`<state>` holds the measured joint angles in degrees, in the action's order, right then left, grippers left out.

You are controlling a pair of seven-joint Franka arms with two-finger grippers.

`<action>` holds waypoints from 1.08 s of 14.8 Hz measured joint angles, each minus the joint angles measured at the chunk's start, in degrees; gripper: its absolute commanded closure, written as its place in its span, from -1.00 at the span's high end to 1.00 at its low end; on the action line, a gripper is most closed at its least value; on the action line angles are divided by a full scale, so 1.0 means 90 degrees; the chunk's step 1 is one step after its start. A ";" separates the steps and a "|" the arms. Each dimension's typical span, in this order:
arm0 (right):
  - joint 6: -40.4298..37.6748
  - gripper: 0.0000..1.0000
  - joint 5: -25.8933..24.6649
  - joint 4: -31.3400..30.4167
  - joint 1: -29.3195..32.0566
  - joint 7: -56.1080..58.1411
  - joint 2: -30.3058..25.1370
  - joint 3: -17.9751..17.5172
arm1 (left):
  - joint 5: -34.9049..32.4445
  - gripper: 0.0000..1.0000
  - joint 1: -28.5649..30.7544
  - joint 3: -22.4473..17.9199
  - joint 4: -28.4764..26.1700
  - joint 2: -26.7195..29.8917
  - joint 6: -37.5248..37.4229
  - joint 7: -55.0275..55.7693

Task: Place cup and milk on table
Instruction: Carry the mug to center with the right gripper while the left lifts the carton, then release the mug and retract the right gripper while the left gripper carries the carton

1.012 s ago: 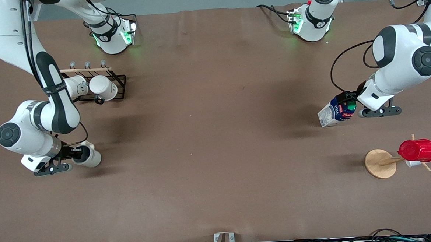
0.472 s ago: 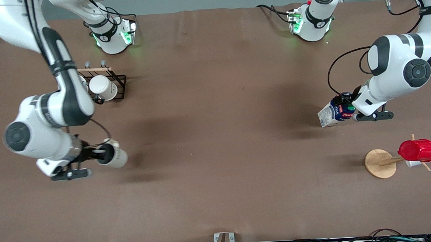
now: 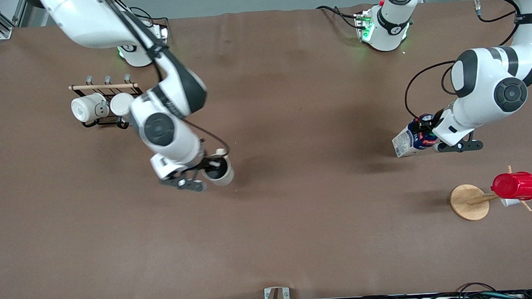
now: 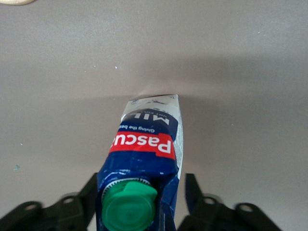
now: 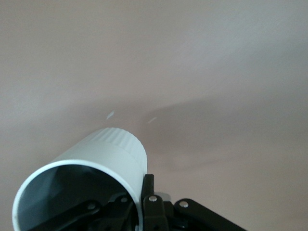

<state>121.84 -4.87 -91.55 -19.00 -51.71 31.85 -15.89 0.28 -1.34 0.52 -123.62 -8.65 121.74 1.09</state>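
the right gripper (image 3: 208,167) is clamped on the rim of the cup (image 3: 219,171), carrying it mouth-up above the middle of the tabletop (image 3: 297,221), toward the right arm's end. the left gripper (image 3: 428,133) is closing around the top of the milk (image 3: 410,139), which stands tilted on the tabletop near the left arm's end. the cup looks to be in the carry-and-set-down step. next, it likely needs lowering until upright and settled, then the fingers eased apart.
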 measured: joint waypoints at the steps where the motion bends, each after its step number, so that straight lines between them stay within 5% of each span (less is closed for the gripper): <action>1: 0.0185 -0.97 -0.0016 0.0015 -0.0268 -0.0262 0.0131 -0.0009 | 0.0000 -0.15 0.0000 -0.0001 0.0001 -0.0007 0.0015 -0.0001; 5: 0.0681 -0.96 -0.0210 0.0044 -0.0985 -0.0876 0.0652 -0.0007 | 0.0000 -0.75 0.0002 -0.0049 0.0133 -0.0005 0.0070 0.0002; 8: 0.0718 -0.85 -0.0253 0.0067 -0.1148 -0.0935 0.0860 -0.0005 | 0.0000 -0.99 -0.0010 -0.0059 0.0340 0.0070 0.0057 0.0003; 9: 0.0718 -0.53 -0.0255 0.0068 -0.1157 -0.0935 0.0881 -0.0003 | 0.0000 -0.98 -0.0024 -0.0051 0.0438 0.0125 -0.0022 0.0003; 10: 0.0718 0.33 -0.0258 0.0069 -0.1157 -0.0935 0.0886 0.0000 | 0.0000 -0.98 -0.0037 -0.0032 0.0570 0.0178 -0.0211 0.0001; 11: 0.0718 0.99 -0.0263 0.0069 -0.1157 -0.0935 0.0888 0.0002 | 0.0000 -0.97 -0.0045 0.0002 0.0728 0.0231 -0.0459 0.0000; 16: 0.0703 1.00 -0.0510 0.0113 -0.1160 -0.0937 0.0894 0.0009 | 0.0000 -0.89 -0.0071 0.0711 0.1423 0.0340 -0.1196 0.0009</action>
<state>128.17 -9.45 -90.53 -29.44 -60.14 39.89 -15.81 0.29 -1.98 6.92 -110.81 -5.59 110.97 1.17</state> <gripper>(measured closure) 0.502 0.925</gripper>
